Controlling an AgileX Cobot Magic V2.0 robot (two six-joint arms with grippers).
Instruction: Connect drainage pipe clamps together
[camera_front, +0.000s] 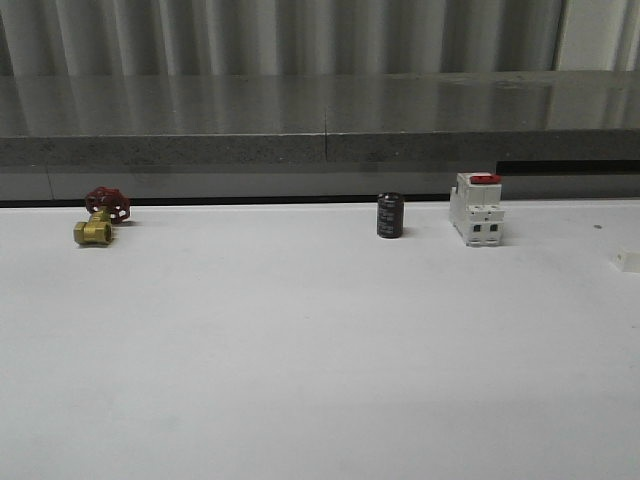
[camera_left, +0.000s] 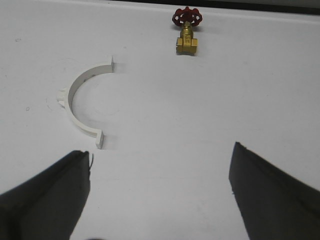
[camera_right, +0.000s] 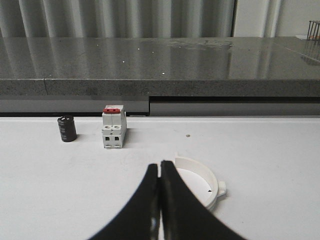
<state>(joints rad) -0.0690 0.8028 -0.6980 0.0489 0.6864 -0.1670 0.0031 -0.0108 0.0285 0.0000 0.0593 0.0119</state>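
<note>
From where I stand the two halves lie well apart, each in front of its own arm. The left gripper (camera_left: 160, 195) hangs over the white table (camera_left: 165, 125) with its dark fingers (camera_left: 47, 192) spread wide and nothing between them. One clamp half (camera_left: 80, 102) lies flat just ahead of the left finger and a little outside it, its open side turned toward the middle of the gripper's reach. Farther out, beyond that arc, sits a brass valve (camera_left: 187, 42) with a red handwheel.

The right gripper (camera_right: 160, 200) has its fingers pressed together, tip to tip, holding nothing as far as I can see. The other clamp half (camera_right: 202, 182) lies just past those tips and off to one side, partly hidden behind them, a small tab sticking out from its outer curve. Well beyond it stand a white switch with a red top (camera_right: 114, 127) and a black cylinder (camera_right: 66, 128).

These half-rings look like thin moulded plastic: light, stiff enough to keep their curve, yet springy and smooth. I would guess they slide on the table if nudged. Pinching across the thin band near mid-arc seems safest, leaving the flat end tabs free to meet the other half. The right fingers would need to open first.
</note>
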